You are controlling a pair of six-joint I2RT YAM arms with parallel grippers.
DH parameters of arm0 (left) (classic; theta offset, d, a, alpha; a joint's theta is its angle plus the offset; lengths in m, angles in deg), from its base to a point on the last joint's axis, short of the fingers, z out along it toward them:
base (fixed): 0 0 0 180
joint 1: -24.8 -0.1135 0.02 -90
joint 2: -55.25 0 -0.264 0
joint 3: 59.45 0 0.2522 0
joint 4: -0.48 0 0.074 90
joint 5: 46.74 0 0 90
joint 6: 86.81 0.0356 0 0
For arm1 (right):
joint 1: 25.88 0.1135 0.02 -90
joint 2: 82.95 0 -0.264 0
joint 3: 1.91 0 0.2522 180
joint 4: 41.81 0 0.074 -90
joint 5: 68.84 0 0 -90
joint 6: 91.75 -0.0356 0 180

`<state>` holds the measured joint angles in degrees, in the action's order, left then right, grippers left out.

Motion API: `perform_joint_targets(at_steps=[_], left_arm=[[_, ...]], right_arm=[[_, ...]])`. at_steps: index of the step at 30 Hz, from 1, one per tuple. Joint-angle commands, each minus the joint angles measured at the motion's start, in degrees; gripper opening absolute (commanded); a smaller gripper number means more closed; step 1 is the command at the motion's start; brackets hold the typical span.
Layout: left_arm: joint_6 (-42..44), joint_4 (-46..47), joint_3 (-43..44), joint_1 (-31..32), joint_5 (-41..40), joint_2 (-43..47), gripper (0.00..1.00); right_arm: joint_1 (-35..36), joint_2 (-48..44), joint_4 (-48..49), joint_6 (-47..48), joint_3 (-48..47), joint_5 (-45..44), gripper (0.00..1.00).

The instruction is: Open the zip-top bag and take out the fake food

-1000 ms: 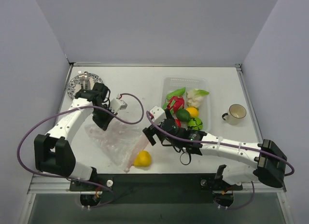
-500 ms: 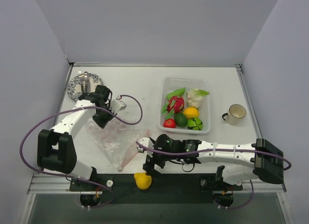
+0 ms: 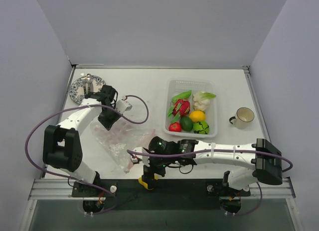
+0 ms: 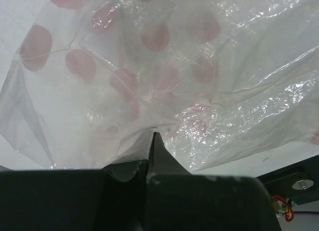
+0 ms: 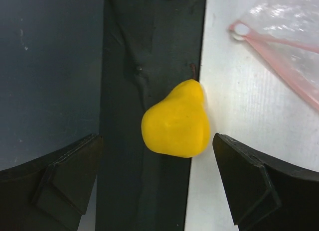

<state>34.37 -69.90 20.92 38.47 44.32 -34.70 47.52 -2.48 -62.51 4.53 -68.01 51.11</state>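
The zip-top bag point(image 3: 118, 141) lies crumpled on the table left of centre, clear with pink dots point(image 4: 154, 66). Its pink zip strip point(image 5: 284, 61) runs toward the front edge. My left gripper point(image 3: 107, 119) is shut on a fold of the bag's plastic point(image 4: 151, 135) at its back end. A yellow fake pear point(image 5: 177, 120) lies on the black rail just past the table's front edge point(image 3: 145, 183). My right gripper point(image 3: 149, 170) hangs over it, open, with the pear between the fingers point(image 5: 155, 137) and not touching them. The other fake food point(image 3: 188, 113) lies in the clear tray point(image 3: 191, 84).
A cream mug point(image 3: 243, 116) stands right of the tray. A patterned plate point(image 3: 79, 87) with cutlery sits at the back left. The black rail point(image 5: 124, 52) and a grey lower surface point(image 5: 50, 66) lie beyond the table's front edge.
The yellow pear went from the table beside the bag over the front edge onto the black rail. My right gripper followed it forward and left. My left gripper shifted slightly back with the bag.
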Motion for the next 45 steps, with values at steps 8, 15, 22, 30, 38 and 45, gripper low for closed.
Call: perform_joint_targets(at_steps=[8,15,22,30,38,45], left_arm=[[-3.9,0.8,3.8,-0.8,5.6,-1.1,0.0],[-4.0,-0.6,3.5,-1.4,6.4,2.3,0.0],[-3.7,-1.1,2.4,-2.2,6.1,6.5,0.0],[-2.9,-1.9,2.9,-4.8,8.5,6.1,0.0],[-3.9,1.7,-1.0,-4.8,10.8,3.8,0.0],[-7.6,4.8,1.0,-3.7,14.3,4.7,0.0]], right_arm=[[6.1,11.9,-6.6,0.7,-7.2,-3.6,1.0],[10.4,20.8,-4.8,-1.7,-10.3,-17.7,1.0],[8.2,20.4,0.8,-2.4,-7.1,-23.2,0.89],[-6.1,7.5,1.1,-0.2,-3.8,-25.3,0.39],[-20.6,1.7,1.6,1.4,-11.6,-31.6,0.04],[-37.0,2.0,3.7,-6.3,-14.8,-34.2,0.0]])
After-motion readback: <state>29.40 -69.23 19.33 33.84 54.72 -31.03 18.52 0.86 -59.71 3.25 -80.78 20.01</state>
